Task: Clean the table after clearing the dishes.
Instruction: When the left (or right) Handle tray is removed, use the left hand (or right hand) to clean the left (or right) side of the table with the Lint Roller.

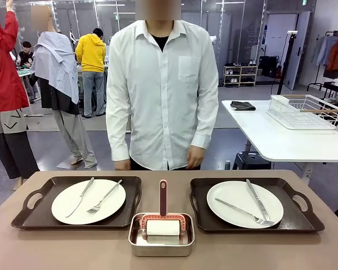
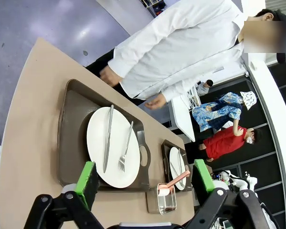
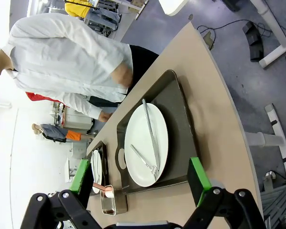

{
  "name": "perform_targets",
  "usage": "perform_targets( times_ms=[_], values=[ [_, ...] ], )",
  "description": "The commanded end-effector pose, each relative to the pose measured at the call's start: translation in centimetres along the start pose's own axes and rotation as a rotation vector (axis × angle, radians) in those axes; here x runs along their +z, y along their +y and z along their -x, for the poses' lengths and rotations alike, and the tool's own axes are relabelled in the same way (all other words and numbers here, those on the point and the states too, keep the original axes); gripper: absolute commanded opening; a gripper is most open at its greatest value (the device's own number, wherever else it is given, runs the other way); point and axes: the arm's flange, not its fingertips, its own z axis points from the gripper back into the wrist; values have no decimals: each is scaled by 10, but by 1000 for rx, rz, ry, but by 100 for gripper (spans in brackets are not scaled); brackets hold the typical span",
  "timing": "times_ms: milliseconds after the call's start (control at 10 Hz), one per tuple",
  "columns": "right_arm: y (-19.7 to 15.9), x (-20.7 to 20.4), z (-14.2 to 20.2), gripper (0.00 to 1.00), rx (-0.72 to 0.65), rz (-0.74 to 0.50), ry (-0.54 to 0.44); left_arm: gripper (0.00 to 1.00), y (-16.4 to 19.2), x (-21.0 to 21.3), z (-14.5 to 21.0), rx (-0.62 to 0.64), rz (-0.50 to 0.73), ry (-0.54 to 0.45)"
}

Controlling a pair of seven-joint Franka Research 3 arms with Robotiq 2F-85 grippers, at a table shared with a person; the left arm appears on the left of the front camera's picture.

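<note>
On the taupe-brown table (image 1: 56,250) lie two dark brown handled trays, one on the left (image 1: 130,191) and one on the right (image 1: 200,197). Each carries a round white plate, left (image 1: 114,203) and right (image 1: 231,192), with a silver fork and knife on top. My left gripper (image 2: 145,177) hangs open above the table's end, with the left plate (image 2: 97,143) ahead of it and the other plate (image 2: 174,160) farther on. Over the opposite end my right gripper (image 3: 139,175) is open too, facing the right plate (image 3: 138,152). Nothing sits between either pair of green pads.
Between the trays a small steel pan (image 1: 134,241) holds a white roller (image 1: 161,226) with a red handle. A person in a white shirt (image 1: 163,84) stands at the far edge, hands hanging down. A white side table (image 1: 281,140) with a wire rack (image 1: 304,111) stands back right.
</note>
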Motion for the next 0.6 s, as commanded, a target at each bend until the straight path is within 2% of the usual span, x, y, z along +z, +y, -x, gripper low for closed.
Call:
perform_targets(
  times_ms=[0, 500],
  values=[
    [-1, 1, 1, 100, 5, -15, -7, 100, 3, 2, 0, -4, 15, -2],
    [-1, 1, 1, 100, 5, -15, -7, 100, 3, 2, 0, -4, 15, -2]
  ],
)
